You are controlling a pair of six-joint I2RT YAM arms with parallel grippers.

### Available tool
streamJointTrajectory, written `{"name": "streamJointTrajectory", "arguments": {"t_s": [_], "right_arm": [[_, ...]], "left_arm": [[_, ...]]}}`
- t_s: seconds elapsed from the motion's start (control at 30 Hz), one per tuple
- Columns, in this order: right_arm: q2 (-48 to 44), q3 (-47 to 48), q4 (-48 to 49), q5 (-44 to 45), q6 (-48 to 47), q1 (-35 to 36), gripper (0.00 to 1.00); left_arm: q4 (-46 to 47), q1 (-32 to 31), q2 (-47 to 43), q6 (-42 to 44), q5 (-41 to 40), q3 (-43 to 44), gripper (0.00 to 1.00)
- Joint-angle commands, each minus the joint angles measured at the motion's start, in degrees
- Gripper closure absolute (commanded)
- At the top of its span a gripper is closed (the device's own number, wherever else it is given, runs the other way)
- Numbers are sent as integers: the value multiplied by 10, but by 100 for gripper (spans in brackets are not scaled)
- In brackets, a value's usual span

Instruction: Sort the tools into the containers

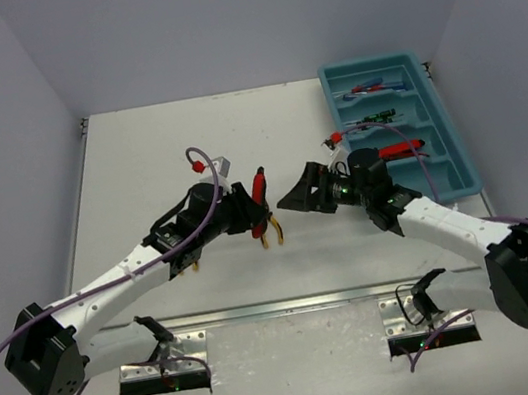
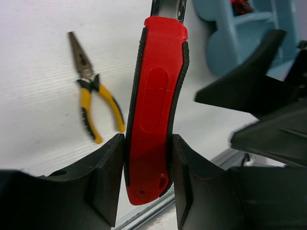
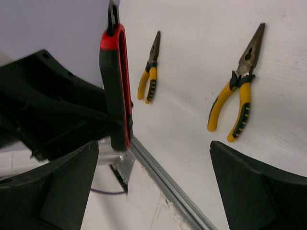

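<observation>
Two claws face each other over the middle of the desk (image 1: 137,168): the left claw (image 2: 147,158) is clamped on the handle of a red-handled utility knife (image 2: 156,105), blade end pointing away from it, while the right claw (image 3: 154,148), just beside, has its fingers spread wide apart. Yellow-handled pliers (image 3: 237,96) and a second pair (image 3: 149,72) lie flat on the desk, apart from each other. The teal tray (image 1: 457,140) sits along the right edge at the far right corner, tools (image 1: 368,89) lying in its compartments.
</observation>
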Motion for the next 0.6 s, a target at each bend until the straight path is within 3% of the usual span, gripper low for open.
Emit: {"name": "streamJointTrajectory", "arguments": {"t_s": [0.0,0.1,0.23,0.3,0.43,0.47,0.53,0.57], "right_arm": [[15,63,29,166,39,63,9],[31,69,31,214,58,86,23],[62,90,31,224,56,110,31],[90,109,18,230,52,128,40],[115,110,25,219,62,140,78],[121,107,31,214,72,141,100],[115,97,38,223,84,138,100],[111,95,37,226,87,135,100]], "left_arm": [[76,-23,4,-25,57,-6,100],[96,-26,6,-25,65,-2,100],[96,-30,10,-18,76,3,100],[94,-31,9,-15,79,4,100],[90,-30,4,-9,75,5,100],[86,-30,3,-5,65,8,98],[42,-31,2,6,37,22,37],[24,-31,2,8,22,29,13]]}}
